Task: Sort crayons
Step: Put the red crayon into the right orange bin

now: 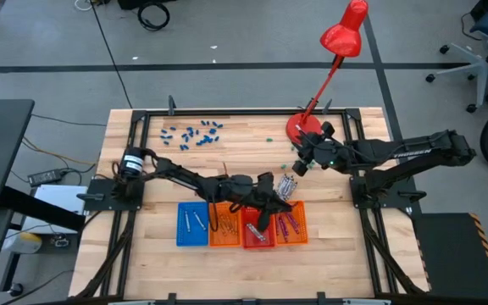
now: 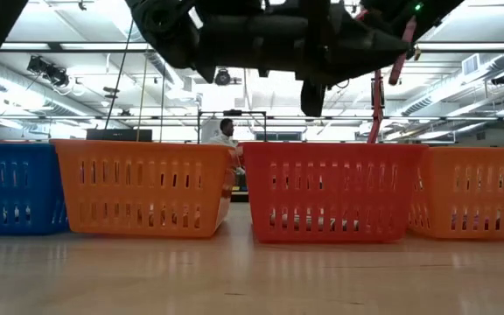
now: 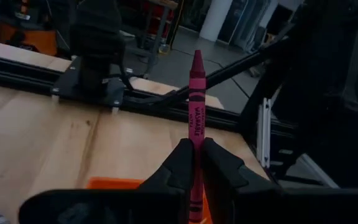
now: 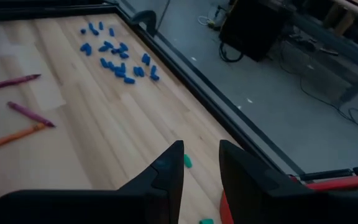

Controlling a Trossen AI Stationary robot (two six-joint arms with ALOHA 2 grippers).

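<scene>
The left gripper point(image 3: 196, 163) is clamped on one upright magenta wax crayon point(image 3: 195, 118), above the row of four slotted plastic trays point(image 1: 242, 225): one blue, two orange, one red. The right gripper point(image 4: 201, 165) hangs with fingers apart near the red desk lamp point(image 1: 343, 34). Several loose crayons point(image 4: 18, 115) lie on the wooden table point(image 1: 235, 161).

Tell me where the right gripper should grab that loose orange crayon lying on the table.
Grip the orange crayon at mid-length, from straight above, fingers across its thin width. It lies flat on the table, its tip close to the tip of a magenta crayon, and the right gripper is open.
</scene>
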